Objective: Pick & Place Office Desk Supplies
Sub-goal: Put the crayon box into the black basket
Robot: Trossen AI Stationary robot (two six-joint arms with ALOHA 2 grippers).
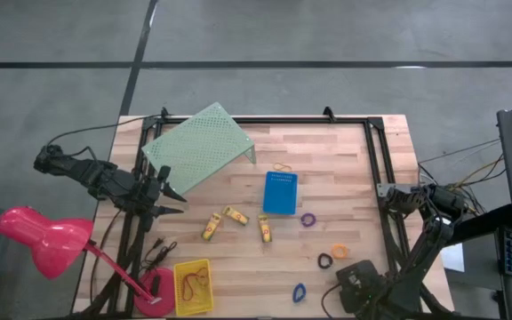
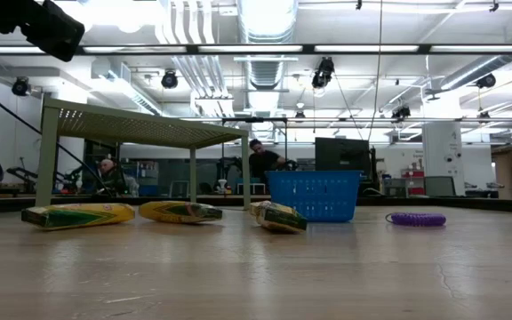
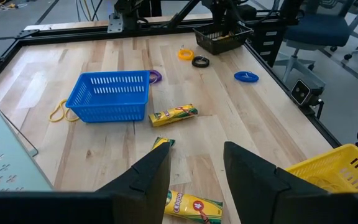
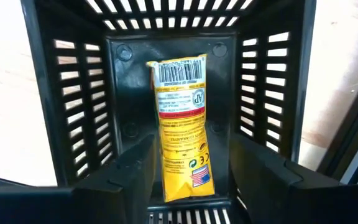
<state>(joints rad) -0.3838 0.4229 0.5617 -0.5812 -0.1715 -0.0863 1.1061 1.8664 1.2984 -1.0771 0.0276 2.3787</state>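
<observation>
My right gripper (image 4: 191, 180) hangs open, pointing down into the black bin (image 4: 73, 93) at the table's near right (image 1: 356, 283). A yellow pack (image 4: 180, 124) lies on the bin's floor, its near end between my fingers and apart from both. Three more yellow packs (image 1: 212, 227) (image 1: 236, 215) (image 1: 264, 228) lie flat mid-table. A rubber band (image 1: 281, 166) lies beyond the blue bin (image 1: 280, 192). Purple (image 1: 308, 219), orange (image 1: 339, 251), black (image 1: 325, 260) and blue (image 1: 299, 292) rings lie at the near right. My left gripper (image 3: 197, 174) waits open above the table's left side.
The pale green perforated riser (image 1: 198, 147) stands at the far left. A yellow bin (image 1: 194, 286) holding a rubber band sits at the near left beside a pink lamp (image 1: 43, 236). Bare wood lies between the packs and the near edge.
</observation>
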